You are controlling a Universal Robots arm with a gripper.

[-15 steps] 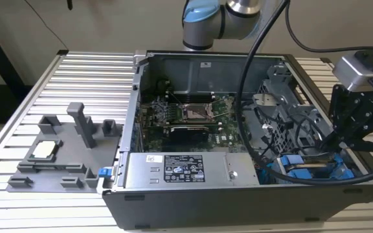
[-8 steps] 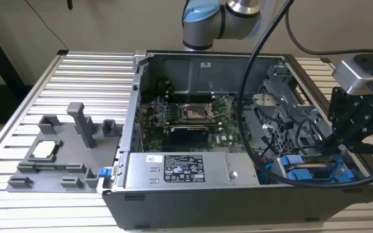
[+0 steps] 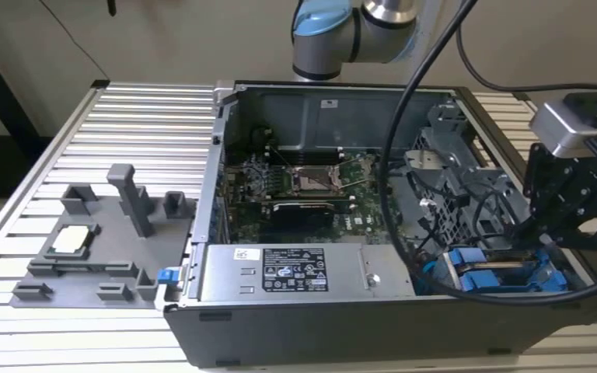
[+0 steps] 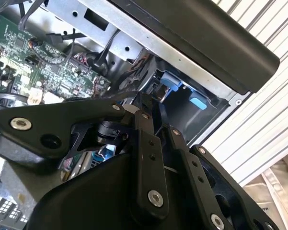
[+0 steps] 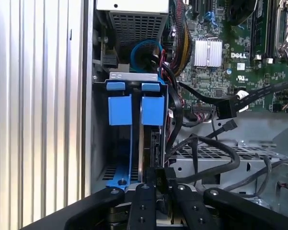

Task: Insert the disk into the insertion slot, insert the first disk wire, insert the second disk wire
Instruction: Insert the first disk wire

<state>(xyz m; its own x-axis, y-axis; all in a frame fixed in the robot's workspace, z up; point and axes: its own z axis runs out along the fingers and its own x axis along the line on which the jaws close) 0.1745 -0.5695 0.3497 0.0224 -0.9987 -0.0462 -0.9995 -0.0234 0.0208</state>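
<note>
Notes blue-framed silver disk seated in dark metal insertion slot, case corner; black gripper pinching black wire plug; wiring judged incomplete.

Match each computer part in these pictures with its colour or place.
Column A:
1. motherboard
2. power-supply box
3. drive carriers
4. parts tray

Column B:
a. bright blue
b. outside the case, on the ribbed table
c. green
d. silver-grey, white label on top, inside the case

Pairs: 1-c, 2-d, 3-a, 4-b.
</note>
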